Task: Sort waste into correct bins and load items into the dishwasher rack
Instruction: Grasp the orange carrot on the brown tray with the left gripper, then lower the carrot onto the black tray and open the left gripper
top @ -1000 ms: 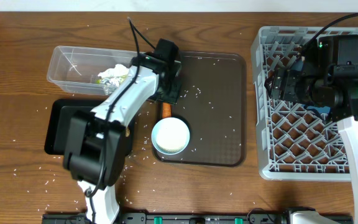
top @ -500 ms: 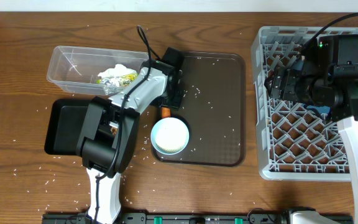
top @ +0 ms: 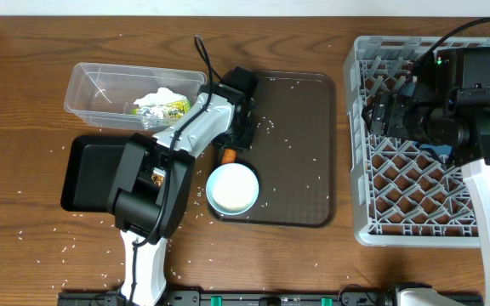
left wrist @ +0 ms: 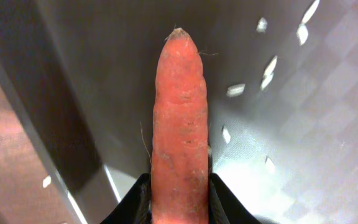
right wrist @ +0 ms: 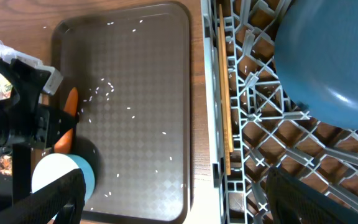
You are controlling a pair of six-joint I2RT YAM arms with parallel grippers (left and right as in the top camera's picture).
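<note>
The carrot (left wrist: 179, 124) is clenched near its thick end between the left jaws, which press on both its sides at the bottom of the left wrist view. Its long axis runs straight out from the jaws, and the thin tip points away from them, to 12 o'clock in that view. The skin is orange, matte and a little wrinkled, with some fine root hairs.

From overhead the carrot is at the 9 o'clock side of the tray (top: 296, 170), just inside the rim. Its axis runs about 12 to 6 o'clock, with only the thick end showing below the black jaws. Whether it rests on the tray or hangs just over it, I cannot tell.

The tray is flat, dark brown, with a fine chequered texture and rounded corners. White rice grains (left wrist: 235, 90) are scattered on it. At 6 o'clock from the carrot, very near, stands a round bowl (top: 233, 187), white and light blue.

The right jaws are spread wide and grasp nothing. They hang over the 9 o'clock part of the grey lattice rack (right wrist: 253, 155), where a smooth dark-blue plate (right wrist: 328, 62) sits.

At 10 o'clock from the tray, a clear tub (top: 92, 85) holds a crumpled tissue (top: 156, 100). The counter (top: 24, 127) is brown wood.
</note>
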